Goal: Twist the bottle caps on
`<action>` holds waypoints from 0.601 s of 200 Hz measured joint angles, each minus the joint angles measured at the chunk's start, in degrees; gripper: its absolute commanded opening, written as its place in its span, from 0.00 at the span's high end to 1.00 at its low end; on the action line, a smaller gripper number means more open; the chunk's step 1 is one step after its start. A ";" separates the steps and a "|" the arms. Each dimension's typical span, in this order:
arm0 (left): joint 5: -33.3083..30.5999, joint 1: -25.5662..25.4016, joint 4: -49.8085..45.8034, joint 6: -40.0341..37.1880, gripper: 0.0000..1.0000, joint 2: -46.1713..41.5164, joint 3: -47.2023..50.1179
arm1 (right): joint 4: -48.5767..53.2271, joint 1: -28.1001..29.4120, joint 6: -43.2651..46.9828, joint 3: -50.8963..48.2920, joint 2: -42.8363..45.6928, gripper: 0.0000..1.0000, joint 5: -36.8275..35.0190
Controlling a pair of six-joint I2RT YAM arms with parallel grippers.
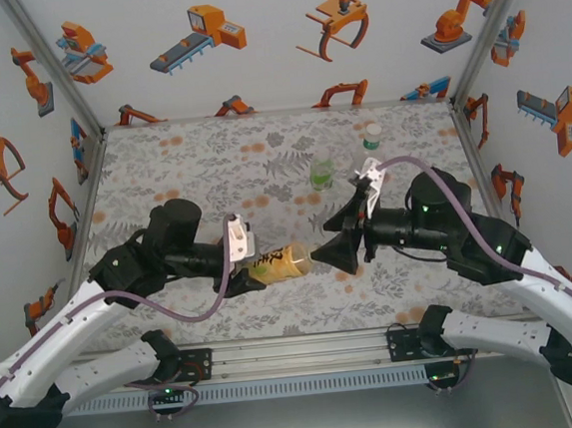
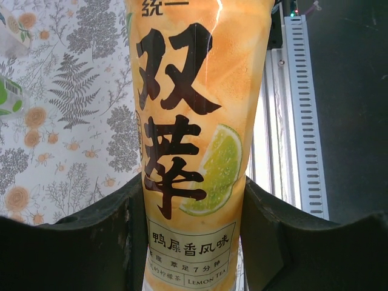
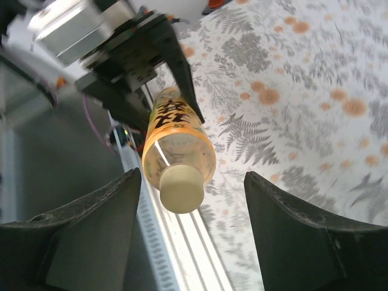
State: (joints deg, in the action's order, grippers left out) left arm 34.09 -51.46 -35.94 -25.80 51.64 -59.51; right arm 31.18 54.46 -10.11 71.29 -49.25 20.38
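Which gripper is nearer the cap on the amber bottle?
Right. The right gripper stands part open just short of the cap; the left gripper clamps the amber bottle farther down its label.

Over desk (image 1: 182, 173) centre: we log the labelled bottle (image 1: 282, 262) sideways, between left jaws and right jaws.
Behind it: short bottle (image 1: 322, 174).
Further back, right: slim bottle (image 1: 371, 138).

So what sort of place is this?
Probably a lab robot test cell, not a home: a floral-print tabletop boxed in by walls papered with cartoon robot arms, with an aluminium rail along the near edge.
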 measured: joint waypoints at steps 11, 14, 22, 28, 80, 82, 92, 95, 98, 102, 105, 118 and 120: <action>0.31 0.00 -0.02 0.00 1.00 -0.15 0.00 | 0.50 0.00 5.90 0.52 -0.59 0.36 3.72; 0.39 0.00 -0.04 0.00 1.00 -0.17 0.00 | 0.61 0.00 7.67 0.59 -0.70 0.36 4.85; 0.52 0.00 -0.07 0.00 1.00 -0.28 0.00 | 0.92 0.00 11.50 0.61 -0.85 0.36 7.50; 0.61 0.00 -0.09 0.00 1.00 -0.39 0.00 | 1.20 0.00 13.77 0.61 -0.90 0.36 9.11; 1.62 0.00 -1.90 -0.02 1.00 -1.92 0.00 | 1.81 0.00 25.38 0.61 -1.68 0.42 15.82; 1.64 0.00 -1.97 -0.02 1.00 -1.97 0.00 | 1.81 0.00 25.51 0.61 -1.73 0.43 15.89; 1.77 0.00 -2.14 -0.02 1.00 -2.03 0.00 | 2.08 0.00 26.29 0.59 -1.97 0.45 16.33; 1.79 0.00 -2.19 -0.02 1.00 -2.03 -0.02 | 2.10 0.00 26.56 0.59 -2.01 0.45 16.39; 1.79 0.00 -2.23 -0.02 1.00 -2.03 -0.02 | 2.10 0.00 26.69 0.59 -2.05 0.46 16.48; 1.79 0.00 -2.29 -0.02 1.00 -2.03 -0.02 | 2.08 0.00 26.86 0.59 -2.05 0.47 16.55; 1.79 0.00 -2.29 -0.02 1.00 -2.03 -0.02 | 2.08 0.00 26.93 0.59 -2.05 0.48 16.59; 1.79 0.00 -2.36 -0.02 1.00 -2.01 -0.04 | 2.01 0.00 27.43 0.57 -2.01 0.53 16.74; 1.79 0.00 -2.38 -0.02 1.00 -2.01 -0.04 | 2.01 0.00 27.52 0.57 -2.01 0.54 16.79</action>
State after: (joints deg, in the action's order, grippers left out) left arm 35.88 -51.46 -38.33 -25.82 49.63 -59.55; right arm 33.19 54.46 17.41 71.85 -51.27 37.17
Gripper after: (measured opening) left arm 0.513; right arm 0.503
